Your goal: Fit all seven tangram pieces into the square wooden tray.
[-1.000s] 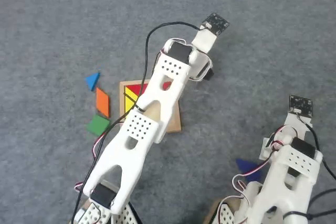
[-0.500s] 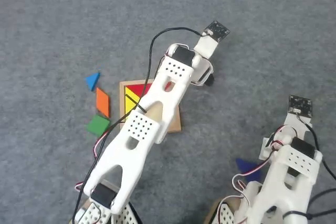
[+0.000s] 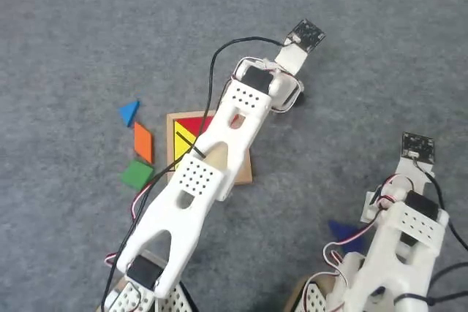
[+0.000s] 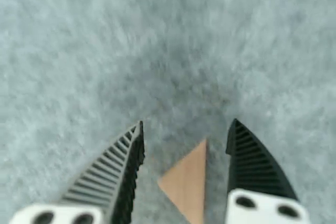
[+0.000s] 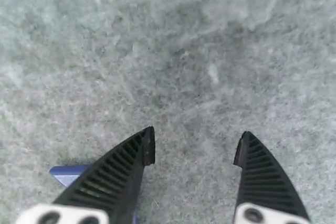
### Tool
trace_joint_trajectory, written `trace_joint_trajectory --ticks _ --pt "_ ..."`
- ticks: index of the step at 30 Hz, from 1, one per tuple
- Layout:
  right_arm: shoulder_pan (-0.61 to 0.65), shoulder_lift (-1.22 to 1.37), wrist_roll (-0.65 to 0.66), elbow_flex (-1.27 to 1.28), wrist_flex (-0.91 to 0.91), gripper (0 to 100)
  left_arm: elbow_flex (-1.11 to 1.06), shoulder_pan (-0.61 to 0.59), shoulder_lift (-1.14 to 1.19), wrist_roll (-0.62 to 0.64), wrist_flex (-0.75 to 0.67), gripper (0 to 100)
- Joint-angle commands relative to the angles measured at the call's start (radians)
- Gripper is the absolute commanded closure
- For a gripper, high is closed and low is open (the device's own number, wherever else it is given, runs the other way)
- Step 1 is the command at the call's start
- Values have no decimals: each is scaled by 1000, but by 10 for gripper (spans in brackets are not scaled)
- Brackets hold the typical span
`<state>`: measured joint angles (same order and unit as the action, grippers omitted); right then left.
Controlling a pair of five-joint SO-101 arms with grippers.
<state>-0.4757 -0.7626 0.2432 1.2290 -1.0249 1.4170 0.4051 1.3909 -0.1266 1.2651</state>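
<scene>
The square wooden tray [image 3: 243, 171] lies partly under the left arm [image 4: 187, 123], whose jaws hang wide apart over grey carpet [image 4: 157, 35]; a tan wedge [image 4: 186, 187], tray corner or piece, unclear, points out between them. The right gripper [image 5: 198, 131], equally wide, sits nearest the dark blue triangle [image 5: 65, 172], just beside one finger.

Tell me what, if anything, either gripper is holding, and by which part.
Nothing is held. The left gripper stands open around a tan triangle, jaws clear of it; the right gripper is open beside a blue piece.
</scene>
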Motion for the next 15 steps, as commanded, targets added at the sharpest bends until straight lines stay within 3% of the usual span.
trace_joint_trajectory --ticks 1,8,15 --pt "15 4 25 -29 16 747 -8 9 11 -8 -54 754" --pt "15 4 25 -29 16 747 -7 8 40 -17 17 824" --pt "15 4 26 -29 16 747 -5 -11 23 -29 58 826"
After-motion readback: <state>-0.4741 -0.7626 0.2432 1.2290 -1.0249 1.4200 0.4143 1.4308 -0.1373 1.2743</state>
